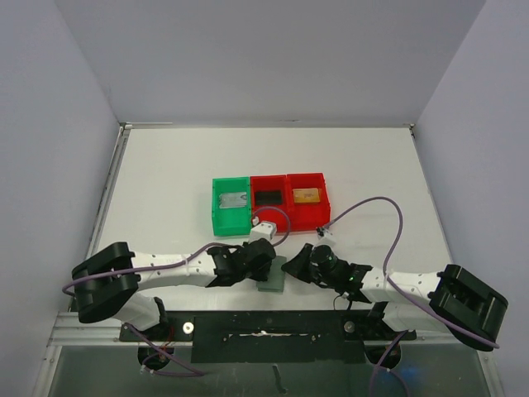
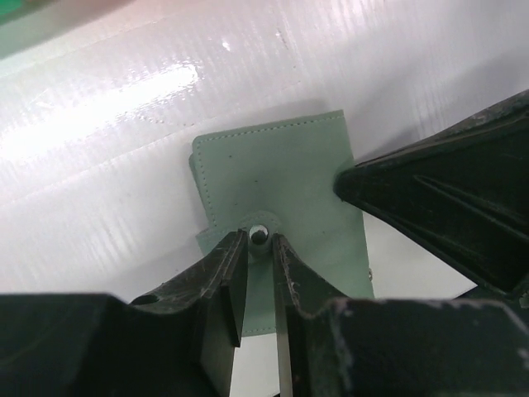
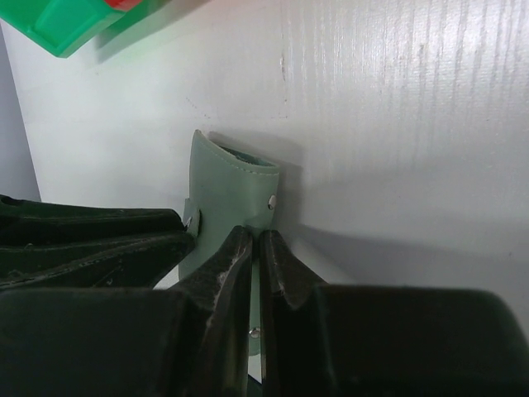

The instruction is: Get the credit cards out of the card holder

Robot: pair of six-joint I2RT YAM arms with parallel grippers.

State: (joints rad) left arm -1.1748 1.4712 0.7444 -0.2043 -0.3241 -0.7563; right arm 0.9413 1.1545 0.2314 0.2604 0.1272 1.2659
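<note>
The card holder (image 1: 273,277), a flat grey-green sleeve, lies at the near middle of the table between my two grippers. My left gripper (image 1: 266,258) is shut on the holder's snap tab (image 2: 259,236), with the holder's face (image 2: 281,169) spread beyond its tips. My right gripper (image 1: 296,266) is shut on the holder's edge (image 3: 227,186) from the other side. A silver-grey card (image 1: 233,199), a black card (image 1: 269,198) and a gold card (image 1: 306,195) lie in the bins. I cannot tell whether any card is inside the holder.
A green bin (image 1: 230,217) and two red bins (image 1: 289,217) stand in a row just behind the grippers. The right arm's purple cable (image 1: 388,207) loops over the table at the right. The right gripper's finger (image 2: 446,207) crowds the left wrist view.
</note>
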